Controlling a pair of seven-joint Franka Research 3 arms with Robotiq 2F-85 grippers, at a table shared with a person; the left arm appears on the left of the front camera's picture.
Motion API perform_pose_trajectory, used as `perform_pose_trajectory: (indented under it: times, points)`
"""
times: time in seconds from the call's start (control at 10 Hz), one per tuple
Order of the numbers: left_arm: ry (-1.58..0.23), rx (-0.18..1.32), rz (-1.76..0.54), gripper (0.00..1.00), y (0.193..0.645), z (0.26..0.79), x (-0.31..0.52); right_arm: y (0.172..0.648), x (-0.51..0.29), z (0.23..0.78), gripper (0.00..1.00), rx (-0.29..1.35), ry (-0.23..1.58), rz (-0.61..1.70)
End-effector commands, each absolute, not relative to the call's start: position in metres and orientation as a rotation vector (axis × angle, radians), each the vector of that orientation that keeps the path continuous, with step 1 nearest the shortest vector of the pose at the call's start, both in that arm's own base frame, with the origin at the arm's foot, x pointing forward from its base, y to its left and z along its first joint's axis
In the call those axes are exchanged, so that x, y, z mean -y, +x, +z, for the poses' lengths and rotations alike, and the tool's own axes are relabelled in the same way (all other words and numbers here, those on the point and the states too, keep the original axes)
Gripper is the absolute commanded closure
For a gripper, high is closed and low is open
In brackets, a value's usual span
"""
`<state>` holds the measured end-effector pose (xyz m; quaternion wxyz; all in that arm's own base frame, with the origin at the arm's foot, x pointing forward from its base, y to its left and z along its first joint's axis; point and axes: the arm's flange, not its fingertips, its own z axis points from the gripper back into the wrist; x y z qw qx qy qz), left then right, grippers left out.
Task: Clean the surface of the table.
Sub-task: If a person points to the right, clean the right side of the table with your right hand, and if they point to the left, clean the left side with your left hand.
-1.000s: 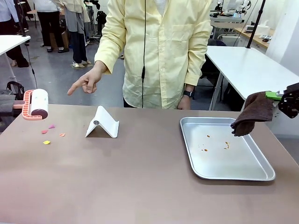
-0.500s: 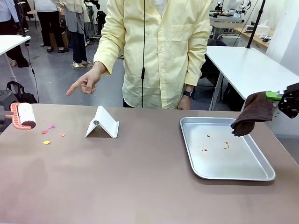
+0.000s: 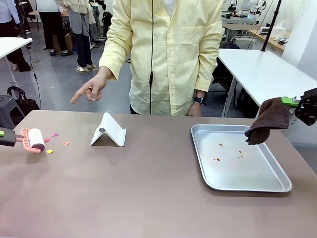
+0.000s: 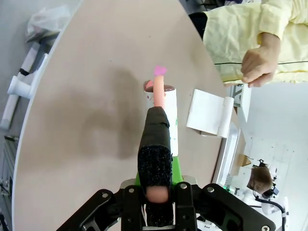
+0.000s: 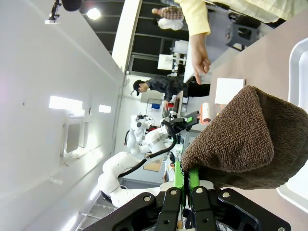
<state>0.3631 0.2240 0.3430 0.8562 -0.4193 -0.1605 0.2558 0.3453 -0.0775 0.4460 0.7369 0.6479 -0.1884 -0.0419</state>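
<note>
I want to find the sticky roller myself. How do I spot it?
Start at the big brown table and go to its left edge. There the left gripper holds a lint roller beside tiny paper scraps; it is the white drum in a pink frame.

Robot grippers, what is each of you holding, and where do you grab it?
Left gripper holds the lint roller by its handle; right gripper pinches the brown towel by one edge.

You've got a white folded stand (image 3: 109, 131) sitting upright left of centre. Well off to its right lies a shallow silver tray (image 3: 257, 173), a few orange crumbs (image 3: 240, 154) inside. Coloured paper scraps (image 3: 66, 143) lie left of the stand. A person in a yellow shirt (image 3: 168, 54) stands behind, with a white table (image 3: 262, 72) beyond the tray.
</note>
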Motion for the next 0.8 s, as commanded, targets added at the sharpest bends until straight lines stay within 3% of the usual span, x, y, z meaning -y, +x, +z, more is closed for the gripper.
perform_pose_trajectory:
  times: [0.0, 0.4, 0.7]
  points:
    - [-0.829, 0.301, 0.526, 0.78, 0.369, 0.337, -0.23, 0.345, 0.077, 0.451, 1.0, 0.419, 1.433, -0.095]
    - [-0.756, 0.326, 0.54, 0.78, 0.383, 0.313, -0.217, 0.345, 0.077, 0.451, 1.0, 0.419, 1.433, -0.095]
    - [-0.747, 0.252, 0.516, 0.78, 0.399, 0.303, -0.199, 0.345, 0.077, 0.451, 1.0, 0.419, 1.433, -0.095]
